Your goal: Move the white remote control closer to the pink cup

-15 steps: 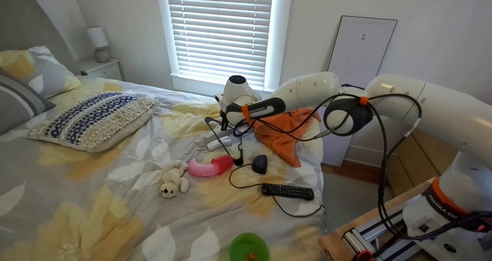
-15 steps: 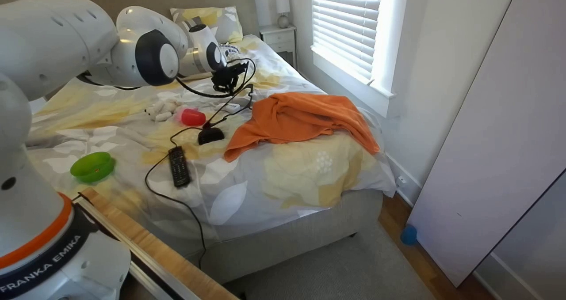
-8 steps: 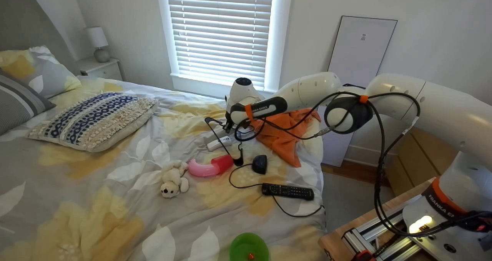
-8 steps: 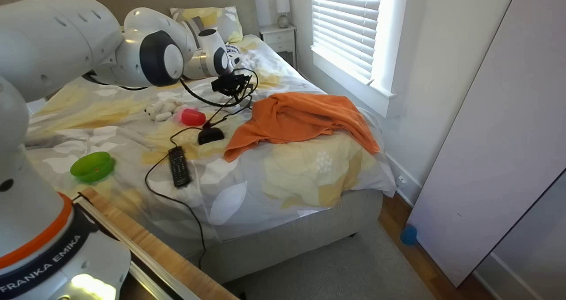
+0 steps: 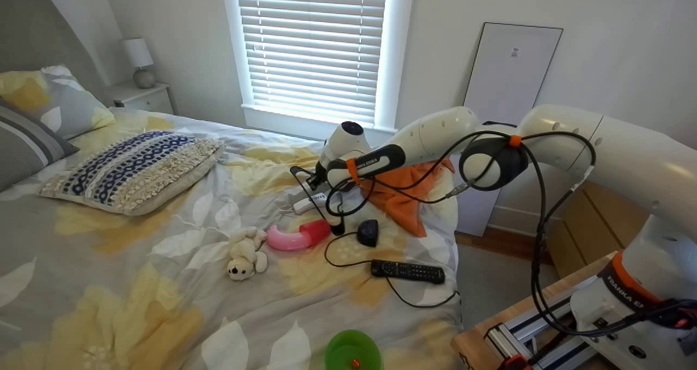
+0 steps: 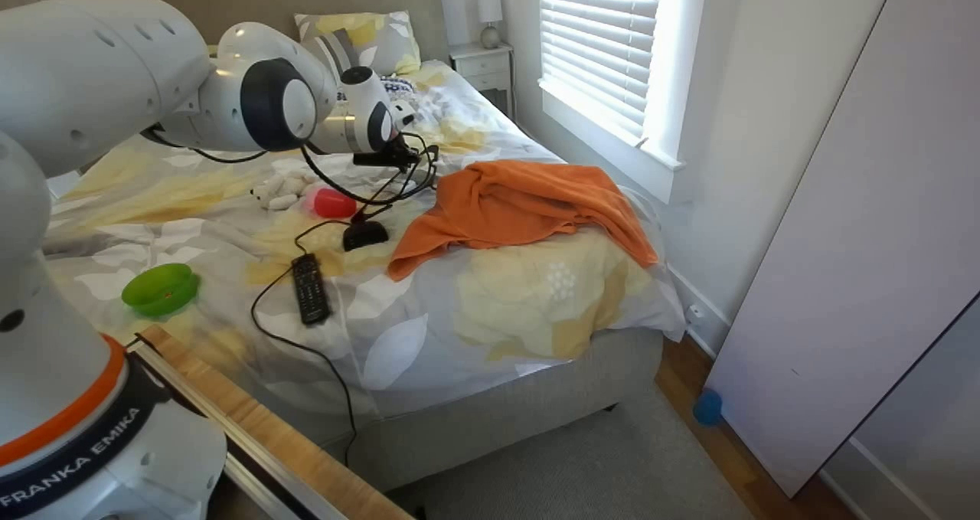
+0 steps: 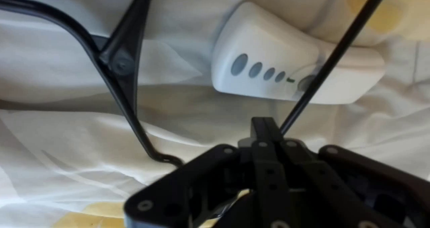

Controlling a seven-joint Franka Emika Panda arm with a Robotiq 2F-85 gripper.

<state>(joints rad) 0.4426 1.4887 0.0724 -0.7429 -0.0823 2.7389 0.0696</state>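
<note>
Window blinds (image 5: 310, 48) glow in a pale wall (image 5: 446, 48); a lamp (image 5: 139, 58) stands on a nightstand (image 5: 148, 101) near the headboard (image 5: 27, 32); grey carpet (image 6: 612, 459) meets wooden floor (image 6: 681, 386).

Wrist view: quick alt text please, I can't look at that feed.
White remote control with grey buttons, lying on rumpled bedding and crossed by the thin bar of what looks like a black hanger, whose bent part shows at left. At the bottom, the gripper is shut, nothing visibly held.
</note>
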